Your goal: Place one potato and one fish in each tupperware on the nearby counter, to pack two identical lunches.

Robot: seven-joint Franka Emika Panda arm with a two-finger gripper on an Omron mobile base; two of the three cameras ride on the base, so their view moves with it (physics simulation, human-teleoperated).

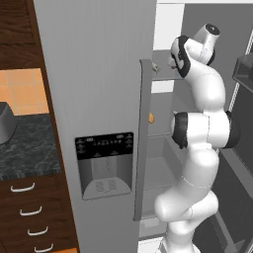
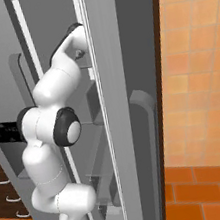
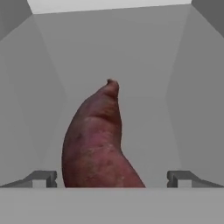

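My gripper (image 3: 111, 178) is open inside the fridge's upper compartment, its two fingertips (image 3: 41, 178) standing wide apart. Between them, touching neither, lies a large reddish-brown pointed tuber (image 3: 98, 144) on the grey shelf. In the left base view a small orange-tan potato (image 1: 150, 117) sits at the edge of a lower fridge shelf, just behind the door handle and below my hand. The dark marbled counter (image 1: 29, 143) lies left of the fridge. The tupperware is out of view.
The closed fridge door with its dispenser panel (image 1: 104, 163) and tall handle (image 1: 143, 138) stands left of my arm. The open right door (image 2: 131, 103) hems the arm in. A grey object (image 1: 4, 123) sits on the counter above the drawers (image 1: 29, 212).
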